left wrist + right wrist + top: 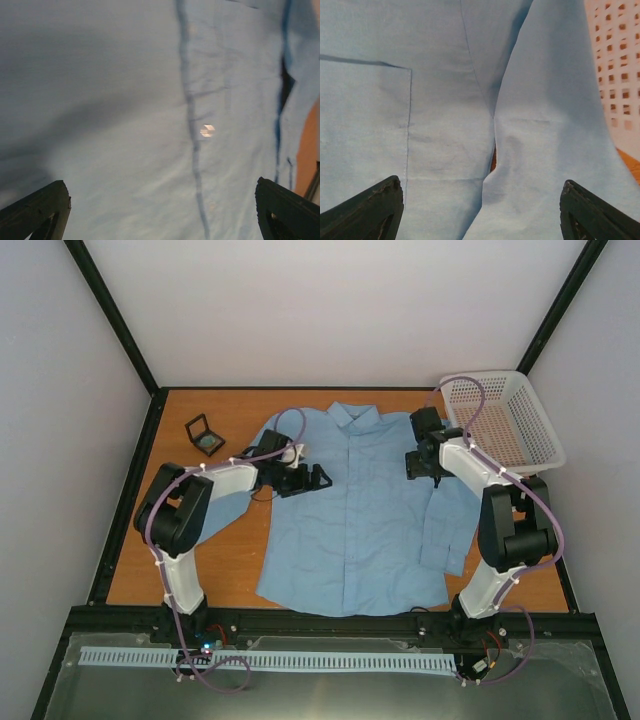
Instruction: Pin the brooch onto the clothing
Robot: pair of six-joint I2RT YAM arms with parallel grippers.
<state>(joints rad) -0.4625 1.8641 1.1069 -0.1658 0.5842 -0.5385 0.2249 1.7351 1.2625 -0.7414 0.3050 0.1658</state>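
The clothing, a light blue shirt (350,520), lies flat and face up on the table. An open black box (204,434) at the back left holds a small greyish round thing (210,443) that looks like the brooch. My left gripper (315,478) hovers open over the shirt's chest, its black fingertips (50,205) wide apart above bare cloth (110,125) beside the placket (192,125). A small bright spot (207,130) glints by the placket; whether it is a button I cannot tell. My right gripper (420,462) is open over the shirt (445,125), above the seam where sleeve (555,125) meets body.
A white mesh basket (505,425) stands at the back right, close to the right arm, and shows in the right wrist view (620,60). Bare wooden table (225,570) shows left of the shirt. A black frame rail (125,500) borders the table.
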